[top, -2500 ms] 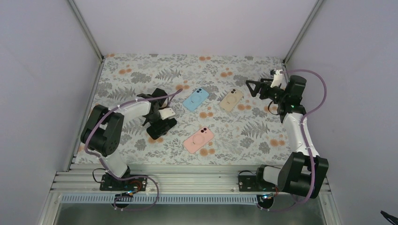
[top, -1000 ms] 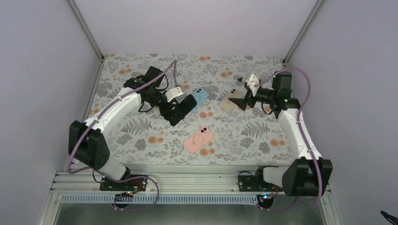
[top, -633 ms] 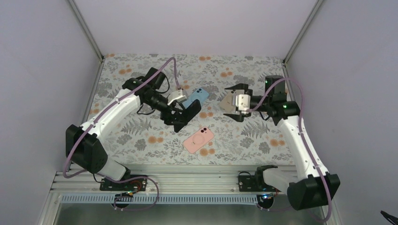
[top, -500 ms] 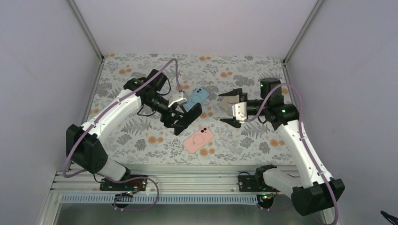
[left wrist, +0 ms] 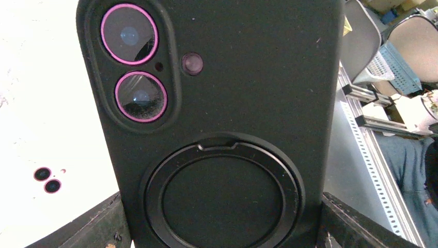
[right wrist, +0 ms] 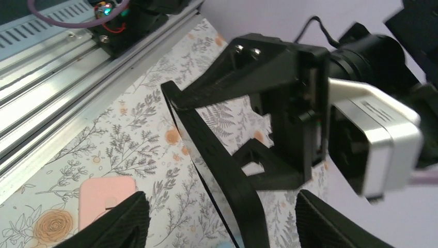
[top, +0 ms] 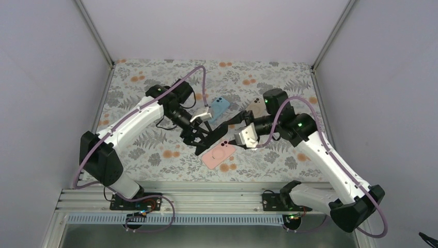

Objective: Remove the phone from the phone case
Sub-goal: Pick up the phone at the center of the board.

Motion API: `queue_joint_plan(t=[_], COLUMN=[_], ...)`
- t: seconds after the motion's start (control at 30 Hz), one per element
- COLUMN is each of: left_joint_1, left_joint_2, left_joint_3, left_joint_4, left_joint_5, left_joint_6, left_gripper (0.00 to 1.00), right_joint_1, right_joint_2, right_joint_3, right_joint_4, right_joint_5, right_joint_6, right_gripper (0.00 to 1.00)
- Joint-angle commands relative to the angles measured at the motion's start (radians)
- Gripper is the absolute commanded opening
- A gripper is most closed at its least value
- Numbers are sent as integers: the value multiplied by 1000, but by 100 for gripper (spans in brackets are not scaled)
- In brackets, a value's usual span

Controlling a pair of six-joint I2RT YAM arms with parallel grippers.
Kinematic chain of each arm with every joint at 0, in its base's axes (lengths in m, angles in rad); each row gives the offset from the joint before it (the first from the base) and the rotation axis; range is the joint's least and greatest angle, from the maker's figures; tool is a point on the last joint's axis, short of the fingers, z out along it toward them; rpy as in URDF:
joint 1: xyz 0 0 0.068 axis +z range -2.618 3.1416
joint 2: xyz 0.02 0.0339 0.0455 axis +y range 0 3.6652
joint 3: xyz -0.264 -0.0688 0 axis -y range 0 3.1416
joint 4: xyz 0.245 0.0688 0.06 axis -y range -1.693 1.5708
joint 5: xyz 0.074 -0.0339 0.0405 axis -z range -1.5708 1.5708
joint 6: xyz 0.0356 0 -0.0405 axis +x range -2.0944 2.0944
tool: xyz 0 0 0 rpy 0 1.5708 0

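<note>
Right hand (top: 238,130) has swung in from the far side to meet the left hand (top: 196,135) in mid-air. Its jaws are narrower than before, yet stand clear on either side of the black phone case (left wrist: 227,119). Left hand has carried that case inward and grips its lower end above the floral surface (top: 155,155). The case has a matte back, a ring mount and two pink-rimmed lenses (left wrist: 129,35). A pink phone (top: 218,154) lies beneath both hands.

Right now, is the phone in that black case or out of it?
In. The case, gripped by the left pincer, shows pink-rimmed lenses filling its camera cutout.
</note>
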Motion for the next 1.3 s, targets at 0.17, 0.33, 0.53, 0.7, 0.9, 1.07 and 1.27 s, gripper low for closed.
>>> queue_joint_plan(t=[0.17,0.33,0.53,0.7,0.9,1.07,1.27], left_joint_1=[-17,-19,-22,-6,66,93,93], left_joint_2=[41,38,24,-10,-56,-101,-124], left_joint_3=[42,40,37,40,102,132,230], left_joint_4=[-114,-129,-115,-76,-44,37,29], left_joint_5=[136,146,130,90,7,-78,-276], left_joint_6=[120,136,115,78,34,-40,-8], left_gripper=[40,40,40,68,100,100,100], right_joint_1=[97,110,117,117,117,115,109], right_joint_2=[38,66,76,80,71,69,48], right_joint_3=[23,38,54,91,120,116,73], right_joint_4=[-31,-72,-46,-33,-65,-51,-62], right_joint_5=[115,137,151,167,187,196,189], right_joint_6=[15,16,63,171,278,492,632], right_gripper=[51,40,11,4,4,4,4])
